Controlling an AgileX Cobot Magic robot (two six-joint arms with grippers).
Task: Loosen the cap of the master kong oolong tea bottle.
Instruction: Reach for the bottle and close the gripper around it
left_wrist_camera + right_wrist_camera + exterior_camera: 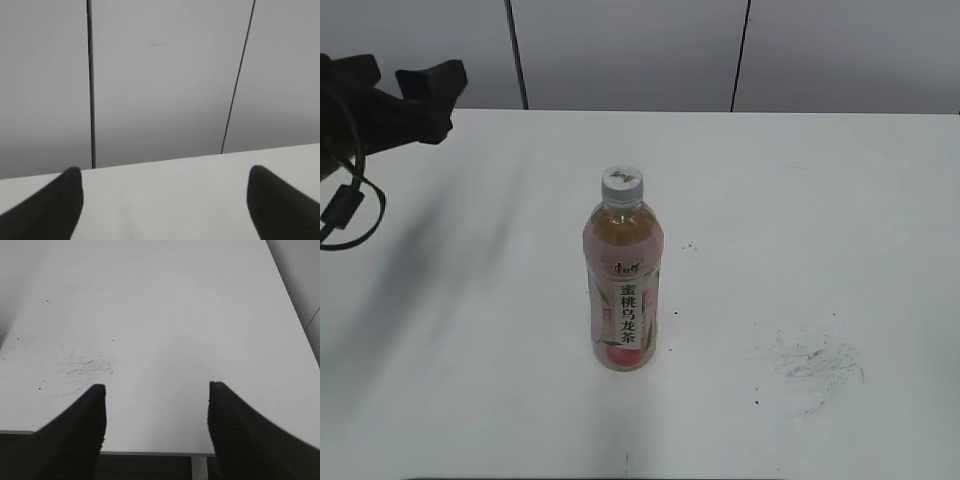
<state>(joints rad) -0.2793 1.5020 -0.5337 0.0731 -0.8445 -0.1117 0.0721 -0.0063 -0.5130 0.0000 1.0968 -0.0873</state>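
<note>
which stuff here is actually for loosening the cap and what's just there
For the job:
- tea bottle, upright mid-table
- cap, on the bottle's neck
- left gripper, open, empty
- right gripper, open, empty

Just there:
- table
- dark scuff marks on the table, right of the bottle
- cable at the left edge

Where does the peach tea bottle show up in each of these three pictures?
Exterior view: the bottle stands upright at the middle of the white table.
Left wrist view: not in it.
Right wrist view: not in it.
Shared landmark: the scuff marks on the table, right of the bottle, also seen in the right wrist view.
</note>
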